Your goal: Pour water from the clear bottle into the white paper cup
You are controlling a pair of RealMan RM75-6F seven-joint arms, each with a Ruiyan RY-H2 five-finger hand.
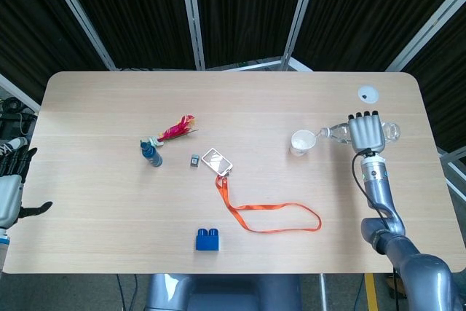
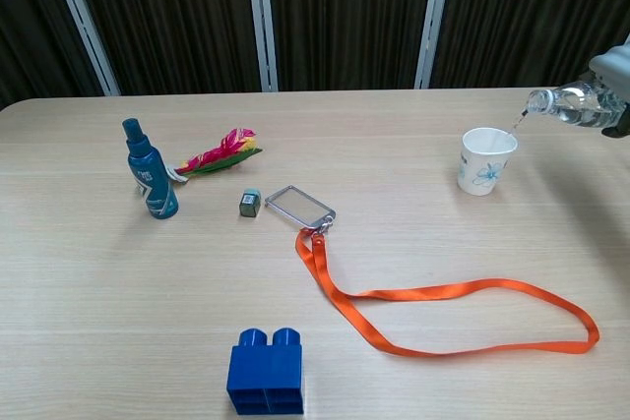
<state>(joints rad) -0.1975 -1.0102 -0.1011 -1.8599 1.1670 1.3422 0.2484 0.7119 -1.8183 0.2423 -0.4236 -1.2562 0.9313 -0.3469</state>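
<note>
The white paper cup stands upright on the table's right side. My right hand grips the clear bottle, tipped almost level just right of the cup. The bottle's mouth points left over the cup's rim, and a thin stream of water falls from it into the cup. My left hand hangs beyond the table's left edge, fingers apart, holding nothing.
A white cable-hole cover sits at the far right. An orange lanyard with a badge holder crosses the middle. A blue block, blue spray bottle, small grey cube and red-yellow wrapper lie left.
</note>
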